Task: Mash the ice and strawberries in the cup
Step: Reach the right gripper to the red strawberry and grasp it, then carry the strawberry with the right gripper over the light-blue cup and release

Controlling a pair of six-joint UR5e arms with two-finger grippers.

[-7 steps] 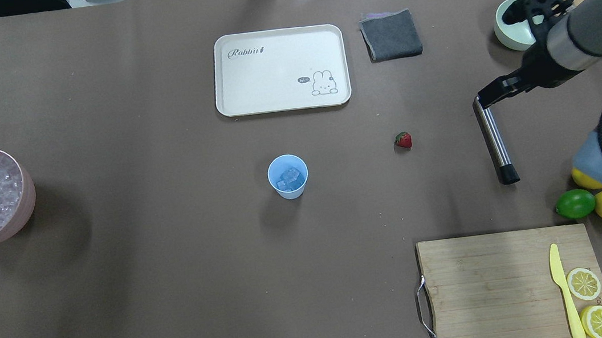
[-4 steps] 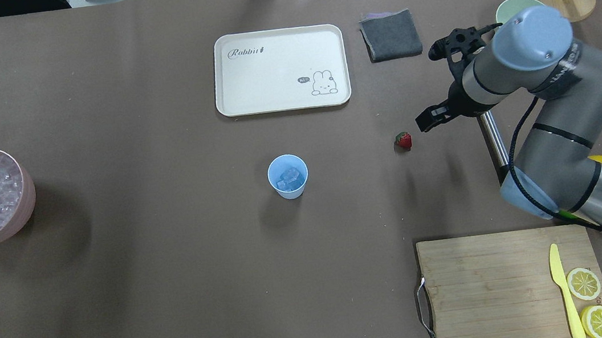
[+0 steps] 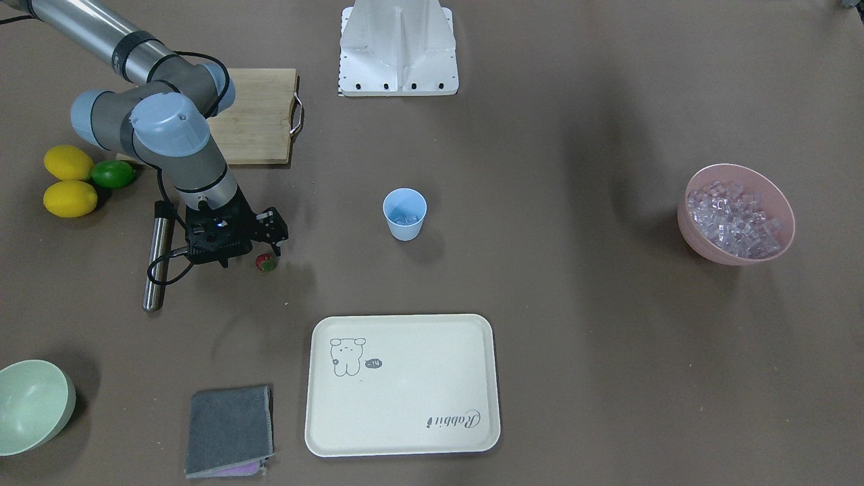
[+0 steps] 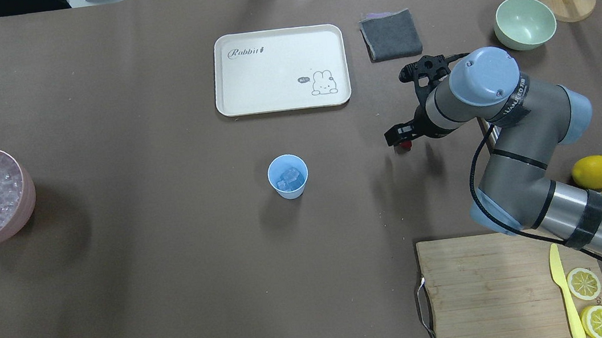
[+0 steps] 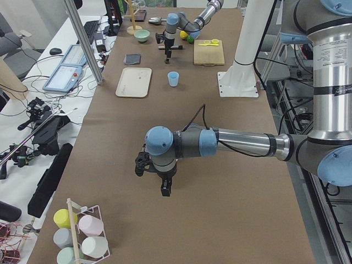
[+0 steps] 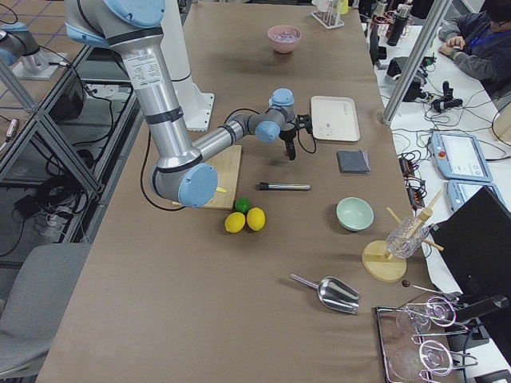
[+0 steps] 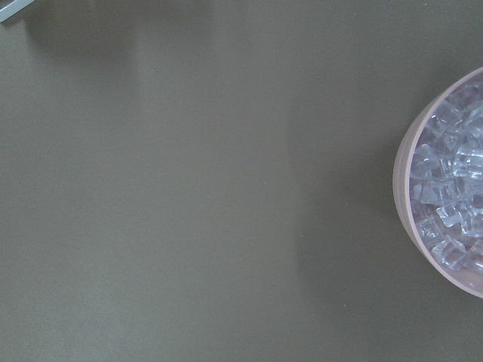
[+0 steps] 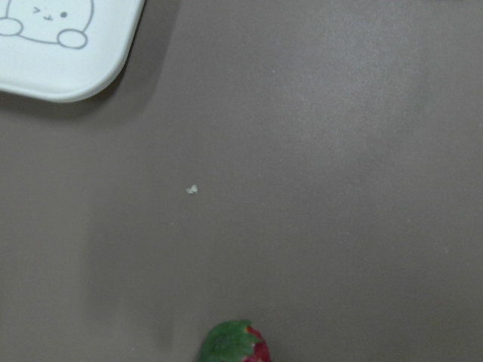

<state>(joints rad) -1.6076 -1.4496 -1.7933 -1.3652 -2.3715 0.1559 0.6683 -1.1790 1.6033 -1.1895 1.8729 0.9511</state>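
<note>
Front view: right gripper point(image 3: 271, 237) sits left of centre, with the strawberry point(image 3: 266, 263) on the table just below its tips in frame; can't tell its opening. Cup point(image 3: 405, 214) holding ice point(image 3: 406, 219) is mid-frame, well apart. Overhead: strawberry peeks out under the gripper. Right wrist: strawberry at bottom edge. Left gripper point(image 5: 165, 190): seen from the left-end camera only, opening can't be told.
</note>
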